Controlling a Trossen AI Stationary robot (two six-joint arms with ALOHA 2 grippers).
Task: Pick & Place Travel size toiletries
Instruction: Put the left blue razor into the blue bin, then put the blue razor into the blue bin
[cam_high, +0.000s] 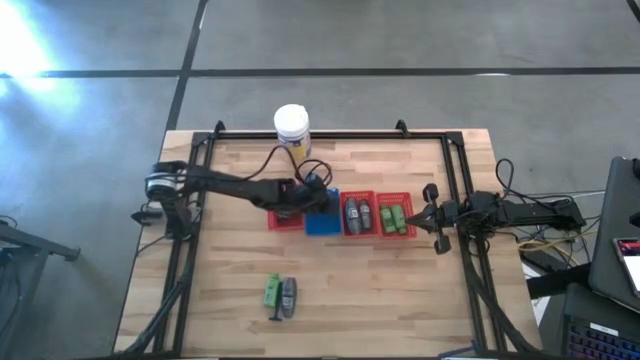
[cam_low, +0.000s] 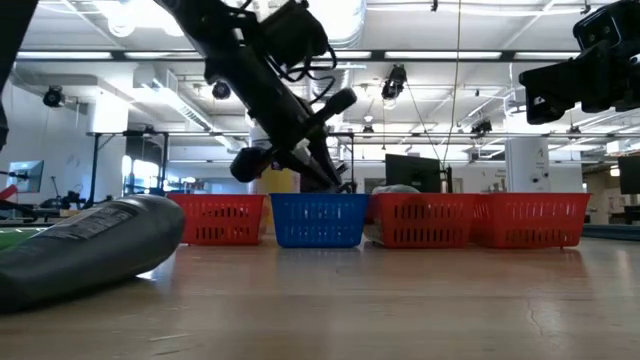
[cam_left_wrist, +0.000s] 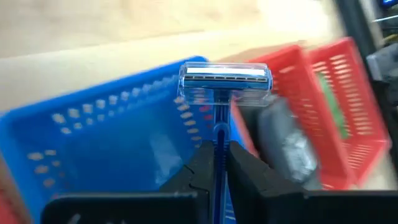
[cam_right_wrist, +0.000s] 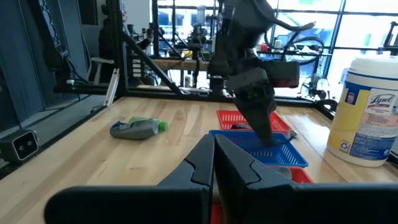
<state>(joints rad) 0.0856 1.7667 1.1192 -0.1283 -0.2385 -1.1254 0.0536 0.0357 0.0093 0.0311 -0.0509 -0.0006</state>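
Observation:
My left gripper (cam_left_wrist: 216, 163) hangs over the blue mesh basket (cam_high: 322, 218), shut on a razor with a blue handle and a clear-capped head (cam_left_wrist: 225, 81). The basket (cam_left_wrist: 93, 143) stands in a row with red baskets (cam_high: 285, 220). Grey tubes (cam_high: 358, 214) lie in one red basket and green tubes (cam_high: 396, 216) in another. A green tube (cam_high: 271, 291) and a grey tube (cam_high: 289, 296) lie side by side on the table near its front. My right gripper (cam_right_wrist: 214, 158) waits shut at the table's right edge (cam_high: 432, 215). My left gripper pinches the razor's thin blue handle (cam_left_wrist: 218, 138) between its two fingers. The handle runs along the fingers, and the head sticks out past their tips. The fingers slant downward from the table's left. The razor is lifted clear above the blue basket.
A large white jar with a yellow label (cam_high: 291, 128) stands at the table's far edge behind the baskets. A black frame (cam_high: 330, 133) borders the table on its far, left and right sides. Bare wood lies between the baskets and the two loose tubes.

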